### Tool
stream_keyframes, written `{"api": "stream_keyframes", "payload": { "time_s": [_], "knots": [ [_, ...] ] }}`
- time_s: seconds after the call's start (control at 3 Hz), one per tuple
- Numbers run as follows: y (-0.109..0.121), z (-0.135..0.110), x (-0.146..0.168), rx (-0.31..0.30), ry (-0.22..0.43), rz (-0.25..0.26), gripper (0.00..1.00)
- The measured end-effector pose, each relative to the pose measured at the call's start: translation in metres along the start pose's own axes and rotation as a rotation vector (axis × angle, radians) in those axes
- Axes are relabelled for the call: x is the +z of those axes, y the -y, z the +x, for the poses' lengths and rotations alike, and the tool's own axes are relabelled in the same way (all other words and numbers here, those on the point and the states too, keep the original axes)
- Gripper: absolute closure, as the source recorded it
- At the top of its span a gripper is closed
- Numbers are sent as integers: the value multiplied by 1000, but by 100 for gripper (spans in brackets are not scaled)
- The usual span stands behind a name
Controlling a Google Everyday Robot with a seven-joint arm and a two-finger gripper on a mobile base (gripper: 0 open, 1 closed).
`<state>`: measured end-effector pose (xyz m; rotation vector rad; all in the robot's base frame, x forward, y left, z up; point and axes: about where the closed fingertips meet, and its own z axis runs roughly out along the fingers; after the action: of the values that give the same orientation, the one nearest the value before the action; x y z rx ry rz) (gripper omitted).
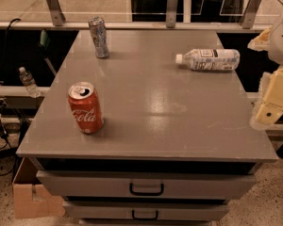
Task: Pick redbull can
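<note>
The redbull can [99, 36], slim and silver-grey with bluish markings, stands upright at the far left corner of the grey cabinet top [155, 107]. My gripper [270, 108] is a pale yellowish shape at the right edge of the view, beside the cabinet's right side. It is far from the can and holds nothing that I can see.
A red Coca-Cola can [86, 107] stands near the front left. A clear plastic bottle [210, 59] with a white cap lies on its side at the far right. Drawers [146, 186] are below the top. A cardboard box [30, 197] sits on the floor at left.
</note>
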<state>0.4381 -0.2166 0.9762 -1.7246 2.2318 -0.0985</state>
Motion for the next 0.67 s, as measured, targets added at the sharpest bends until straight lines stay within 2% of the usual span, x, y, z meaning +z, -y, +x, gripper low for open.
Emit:
{"api": "stream_keyframes", "payload": {
  "time_s": [0.33, 0.67],
  "knots": [
    [0, 0, 0, 0, 0, 0, 0],
    [14, -27, 11, -37, 67, 0, 0]
  ]
}}
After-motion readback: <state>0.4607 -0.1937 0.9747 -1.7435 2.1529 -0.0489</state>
